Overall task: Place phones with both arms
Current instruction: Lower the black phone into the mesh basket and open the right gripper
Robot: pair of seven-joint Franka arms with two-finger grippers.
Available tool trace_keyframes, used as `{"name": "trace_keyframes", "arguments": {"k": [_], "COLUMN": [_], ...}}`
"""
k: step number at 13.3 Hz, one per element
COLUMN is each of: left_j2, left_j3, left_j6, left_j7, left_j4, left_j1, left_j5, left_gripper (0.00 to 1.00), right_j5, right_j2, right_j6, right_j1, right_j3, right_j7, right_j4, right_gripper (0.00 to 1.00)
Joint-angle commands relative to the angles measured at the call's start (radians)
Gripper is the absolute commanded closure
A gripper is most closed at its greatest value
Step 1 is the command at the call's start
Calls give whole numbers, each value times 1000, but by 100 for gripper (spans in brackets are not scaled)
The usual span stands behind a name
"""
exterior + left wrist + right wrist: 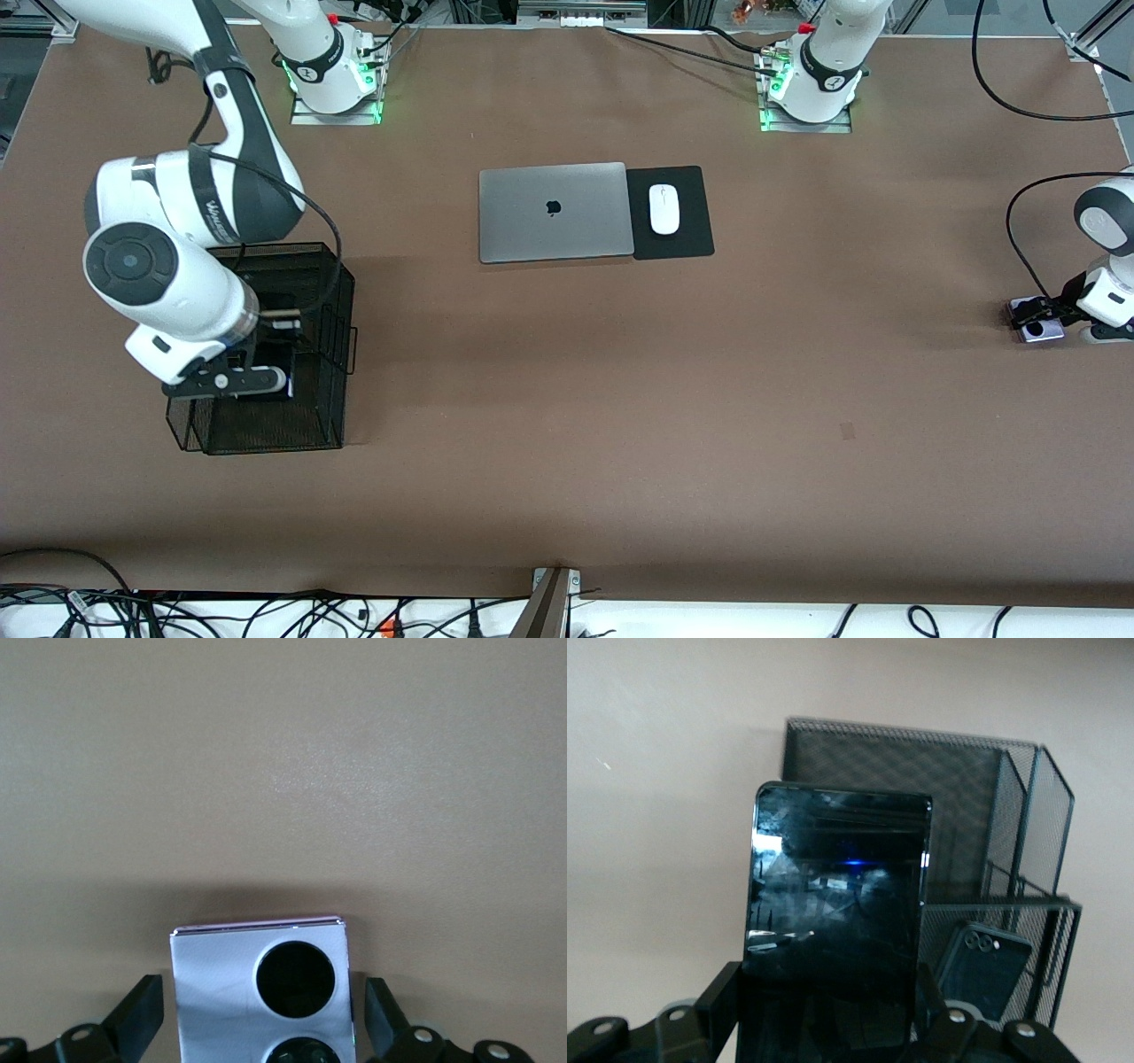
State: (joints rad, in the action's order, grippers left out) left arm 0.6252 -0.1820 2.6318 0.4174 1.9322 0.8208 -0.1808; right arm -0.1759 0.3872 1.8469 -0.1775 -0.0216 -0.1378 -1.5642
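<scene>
My right gripper (268, 356) is shut on the long slim black phone (837, 895) and holds it over the black mesh organizer (266, 416) at the right arm's end of the table. The small squarish black phone (983, 967) stands in one compartment of the organizer (921, 780). The lavender-white phone with two black lenses (257, 992) lies on the table at the left arm's end, and also shows in the front view (1045, 331). My left gripper (1035, 319) is open, down at that phone. Its fingers (142, 1019) stand on either side with small gaps.
A closed silver laptop (554, 211) lies mid-table toward the robots' bases. Beside it is a black mouse pad (682, 244) with a white mouse (664, 209). Cables run along the table's edges.
</scene>
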Motion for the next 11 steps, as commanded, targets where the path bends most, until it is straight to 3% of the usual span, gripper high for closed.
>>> {"name": "trace_keyframes", "arguments": {"k": [1,5,11], "left_j2": [-4,16,22], "left_j3": [-11,-11,-11], "left_j6": [17,45,45], "left_j7": [-3,-5,-6], "left_j4": [16,19,19], "left_j1": [14,14,14], "left_j5": [18,20,23], "left_gripper": [0,0,0], "right_j5": [73,94,108], "right_j2": [-181,-241,-232], "right_j6": [142,245,316], "right_j1": [12,12,12], "right_j3": [57,80,83], "right_j7": [66,66,69], "right_j4": [-303,-503,-534], "right_gripper": [100,100,100]}}
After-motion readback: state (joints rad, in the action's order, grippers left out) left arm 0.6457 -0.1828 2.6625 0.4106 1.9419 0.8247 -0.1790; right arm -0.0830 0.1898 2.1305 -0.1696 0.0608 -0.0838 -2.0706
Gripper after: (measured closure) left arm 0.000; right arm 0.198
